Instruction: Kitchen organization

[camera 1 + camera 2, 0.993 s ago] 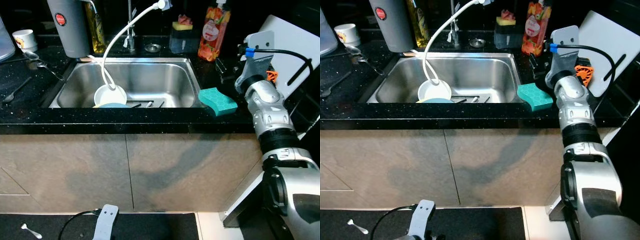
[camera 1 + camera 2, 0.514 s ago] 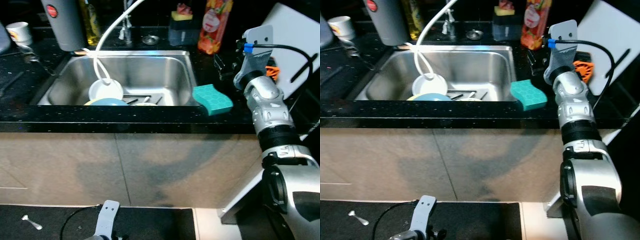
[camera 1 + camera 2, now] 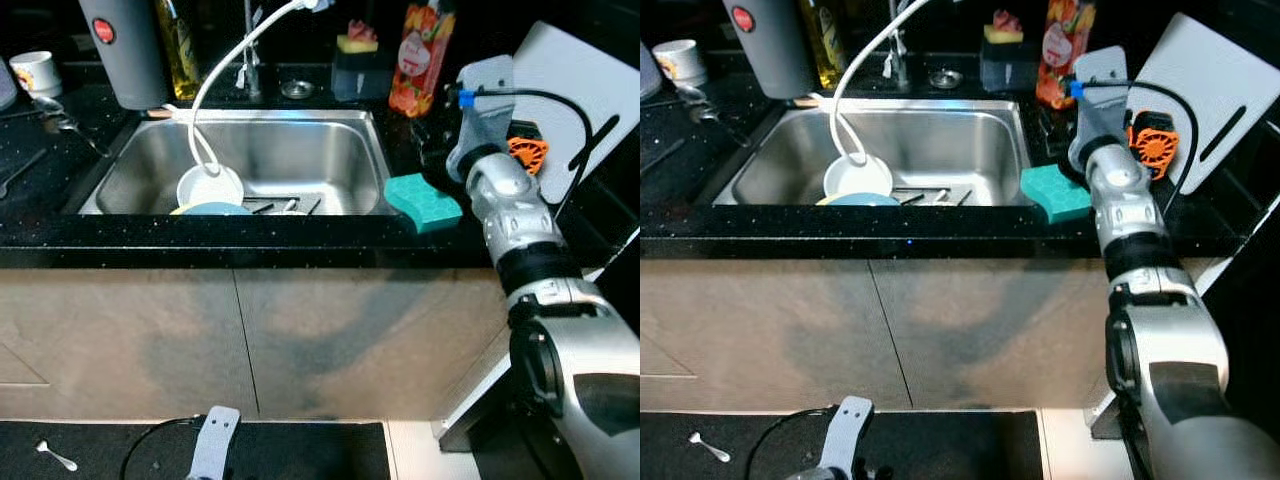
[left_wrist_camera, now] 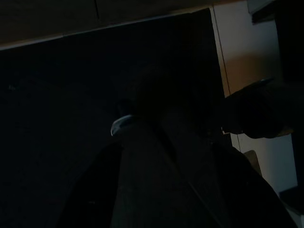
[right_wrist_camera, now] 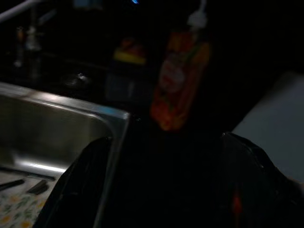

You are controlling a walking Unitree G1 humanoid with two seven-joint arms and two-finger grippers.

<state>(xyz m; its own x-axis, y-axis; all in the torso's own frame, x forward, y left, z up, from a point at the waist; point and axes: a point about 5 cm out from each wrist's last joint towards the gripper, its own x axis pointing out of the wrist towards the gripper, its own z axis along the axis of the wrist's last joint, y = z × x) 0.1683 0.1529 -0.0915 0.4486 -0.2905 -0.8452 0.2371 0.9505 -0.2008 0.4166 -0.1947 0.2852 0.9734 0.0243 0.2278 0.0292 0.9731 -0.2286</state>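
Black speckled tabletop [image 3: 250, 228] runs across a dim kitchen, above pale stone-look cabinet fronts [image 3: 250, 340], with a stainless steel sink [image 3: 300, 150] sunk into it. Inside the sink lie a white bowl [image 3: 210, 185], a light blue dish [image 3: 212, 209] at the near wall and some dark utensils beside them; a white hose [image 3: 225, 70] curves from the tap down into the bowl. Behind the sink stand a grey canister [image 3: 125, 50] with a red badge, an oil bottle [image 3: 182, 45], a dark holder with a yellow sponge [image 3: 355, 45] and an orange soap bottle [image 3: 416, 60]. A teal sponge [image 3: 422, 200] lies on the tabletop just right of the sink's near corner. The right gripper [image 3: 435, 150] reaches over the tabletop beyond that sponge, near the soap bottle; its two dark fingers [image 5: 80, 185] stand spread apart with nothing between them. A white cutting board [image 3: 1200, 100] leans at the far right with an orange object [image 3: 1152, 140] before it. The left gripper [image 4: 156, 156] hangs low over the dark floor; I cannot tell how its fingers stand. A small spoon [image 3: 55, 457] lies on the floor.
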